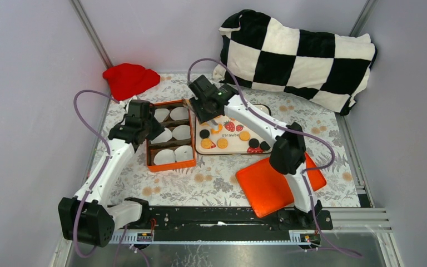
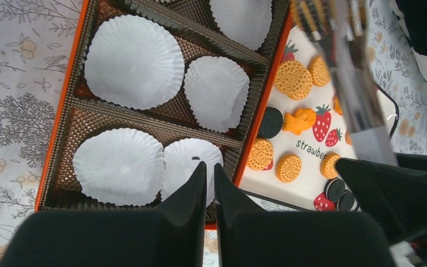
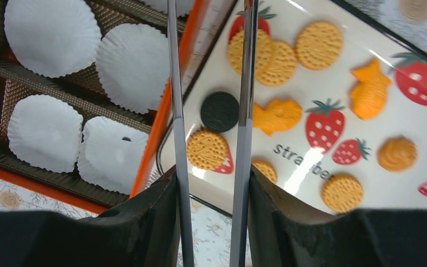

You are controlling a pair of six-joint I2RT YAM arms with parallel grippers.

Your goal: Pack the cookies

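The right fingers [image 3: 173, 111] grip metal tongs, their two long thin arms hanging over the left edge of the strawberry-print tray [image 1: 238, 146]. Between them, seen from the wrist, lie a black cookie [image 3: 219, 111] and a round orange one [image 3: 207, 149], neither gripped. The left fingers [image 2: 192, 194] are drawn together with only a sliver between them and nothing in it, held above the orange box [image 1: 172, 166] that sits just left of the tray. The box has a brown insert of three rows, each row with two white paper liners [image 1: 164, 156]. All the cookies [image 1: 222, 143] lie flat on the tray, most orange-yellow and a few black. The discs have no long axis, while a fish-shaped cookie [image 3: 278, 115] lies lengthwise across the right wrist view. The right arm rises to a bent elbow on the near right of the tray, and its forearm slants over the tray to the far left corner. The left arm leans up from the table [image 1: 217, 178] towards the box's left side.
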